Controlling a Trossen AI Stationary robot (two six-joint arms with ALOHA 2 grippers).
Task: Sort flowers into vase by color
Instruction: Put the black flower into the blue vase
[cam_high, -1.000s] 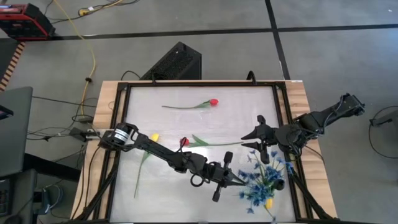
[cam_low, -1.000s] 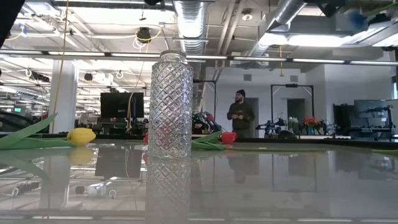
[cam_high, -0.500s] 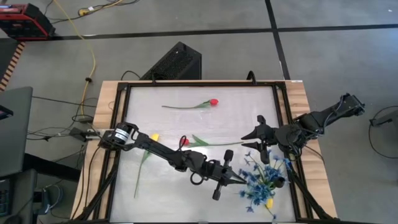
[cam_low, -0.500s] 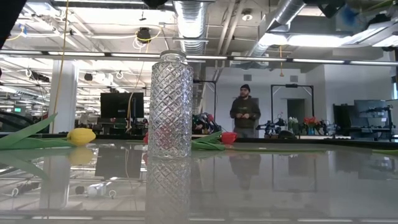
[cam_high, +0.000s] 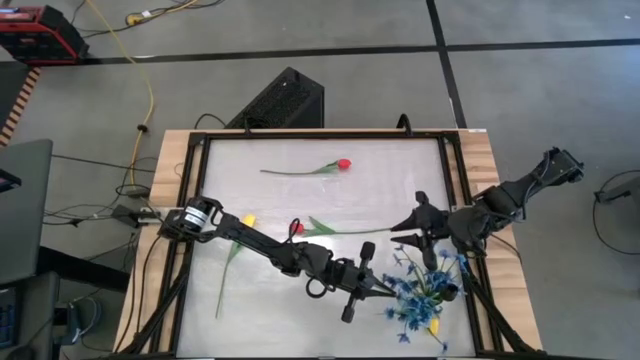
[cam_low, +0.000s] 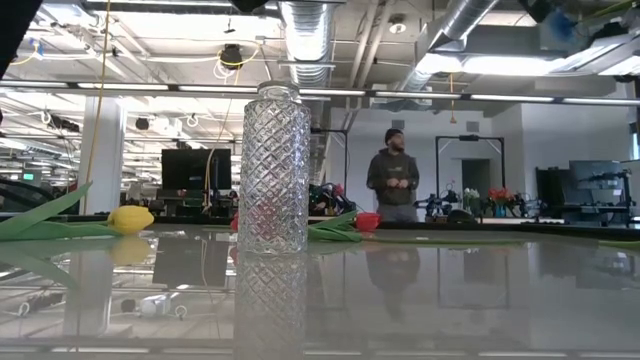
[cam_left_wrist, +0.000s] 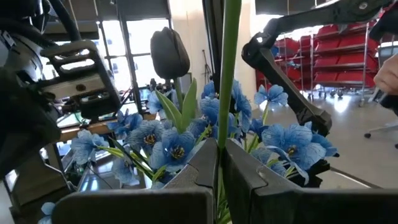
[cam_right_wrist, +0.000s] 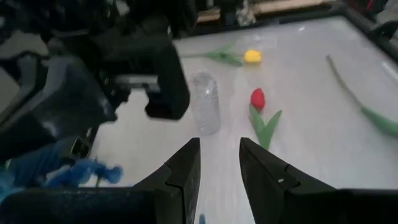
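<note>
My left gripper (cam_high: 385, 292) reaches across the table's near half to a bushy bunch of blue flowers (cam_high: 425, 290) at the near right and is shut on a green stem (cam_left_wrist: 227, 68). In that bunch stands a black-headed stem (cam_left_wrist: 169, 53). My right gripper (cam_high: 415, 228) hangs open just beyond the bunch, with nothing between its fingers (cam_right_wrist: 186, 158). The glass vase (cam_low: 273, 170) stands upright on the table, empty. One red tulip (cam_high: 343, 163) lies at the far side, another (cam_high: 297, 228) mid-table, and a yellow tulip (cam_high: 248, 218) lies at the left. My left gripper pinches one thin green stem (cam_left_wrist: 219, 140) between its two fingers. The fingers come nearly level from the table's left and lie across the stem. The stem stands upright in the hold and runs up out of the wrist view, so its head does not show.
A black frame (cam_high: 195, 140) rims the table. A yellow bloom (cam_high: 433, 326) shows at the near edge of the blue bunch. A person (cam_low: 392, 180) stands in the room behind. Open table lies between the far red tulip and the arms.
</note>
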